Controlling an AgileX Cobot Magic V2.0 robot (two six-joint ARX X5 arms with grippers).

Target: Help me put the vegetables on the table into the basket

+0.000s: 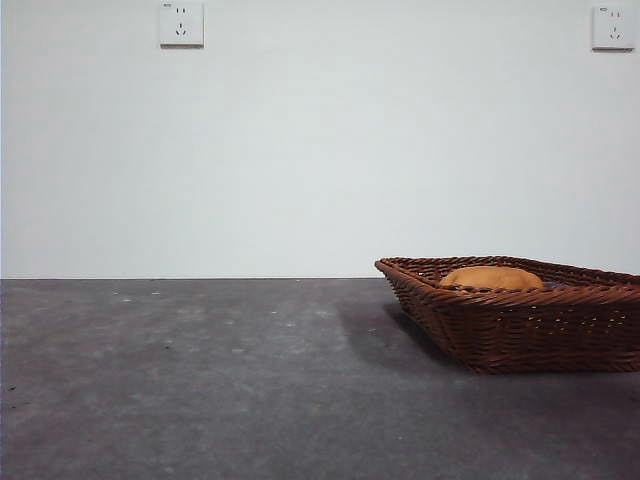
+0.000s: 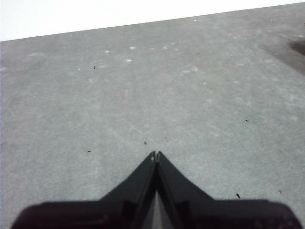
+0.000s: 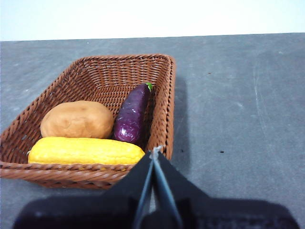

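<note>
Right gripper (image 3: 155, 155) fingers pressed together, holding nothing, tips in the air just short of the near right corner of the wicker basket (image 3: 164, 102). Left gripper (image 2: 156, 156) fingers likewise pinched closed and empty, above bare speckled counter (image 2: 143, 95), well apart from anything. Just beyond the right tips: corn cob (image 3: 86, 150) lying along the near wall, potato (image 3: 77, 119) behind it and touching, eggplant (image 3: 132, 114) beside the potato, green stem toward the far wall, leaning along the side wall. All three vegetables inside the basket, none on the counter in any view. In front view only the potato top (image 1: 491, 278) peeking over the rim (image 1: 480, 295); corn and eggplant hidden by the wall there; no arm in that view. Two wall sockets (image 1: 181, 23) on the white wall behind. Looks like loading done, arms already at rest, nothing left to do. To do it well: stay still, so the closed tips keep clear of the rim and don't snag the weave or drag the basket; avoid brushing the corn. Left arm waiting, nothing needed there.
</note>
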